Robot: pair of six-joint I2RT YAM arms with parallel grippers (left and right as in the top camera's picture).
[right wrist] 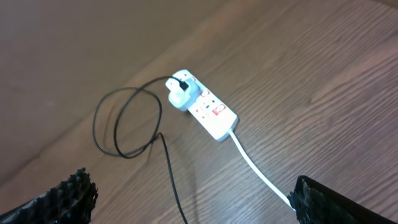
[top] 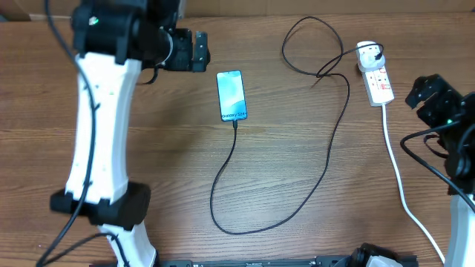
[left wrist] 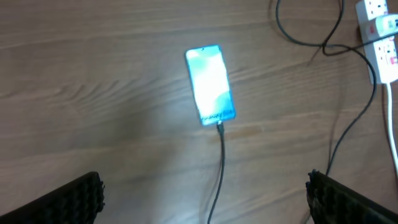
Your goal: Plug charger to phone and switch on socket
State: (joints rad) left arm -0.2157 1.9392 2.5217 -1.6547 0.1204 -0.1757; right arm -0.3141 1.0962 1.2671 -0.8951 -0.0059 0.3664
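The phone (top: 231, 95) lies flat at the top middle of the overhead view, screen up and lit. The charger (left wrist: 222, 155) tip sits at the phone's bottom edge and looks pushed in. From there the black cable runs down, bends round, and climbs to the socket (top: 376, 78) at the upper right. Its plug is in the top end of the socket. I think the lit screen may mean the power is on, but I cannot tell how the red switch stands. The cable is slack, so nothing pulls on the phone. My left gripper (top: 199, 50) hangs just left of the phone, jaws wide apart and holding nothing. My right gripper (right wrist: 189, 186) hangs near the socket, also wide apart and empty, I guess so it can reach the switch. All of it rests on the table (top: 171, 148).
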